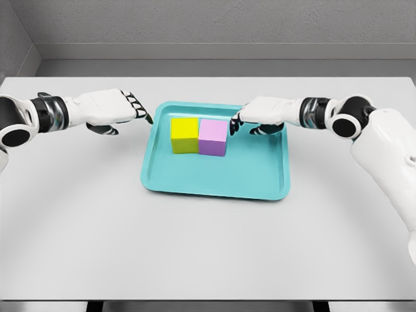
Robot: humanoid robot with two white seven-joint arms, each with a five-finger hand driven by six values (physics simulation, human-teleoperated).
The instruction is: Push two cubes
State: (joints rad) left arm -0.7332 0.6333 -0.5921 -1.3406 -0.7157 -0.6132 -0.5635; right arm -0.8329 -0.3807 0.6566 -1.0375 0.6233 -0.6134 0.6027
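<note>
A yellow cube (184,134) and a purple cube (212,137) stand side by side, touching, in the upper middle of a teal tray (214,182). My left hand (140,110) hovers just left of the tray's rim, fingers stretched flat toward the yellow cube, a small gap away and holding nothing. My right hand (237,121) reaches in over the tray from the right. Its extended fingertips are at the purple cube's upper right edge, and it grips nothing.
The tray lies in the centre of a white table (78,227). A grey wall runs behind the table's far edge.
</note>
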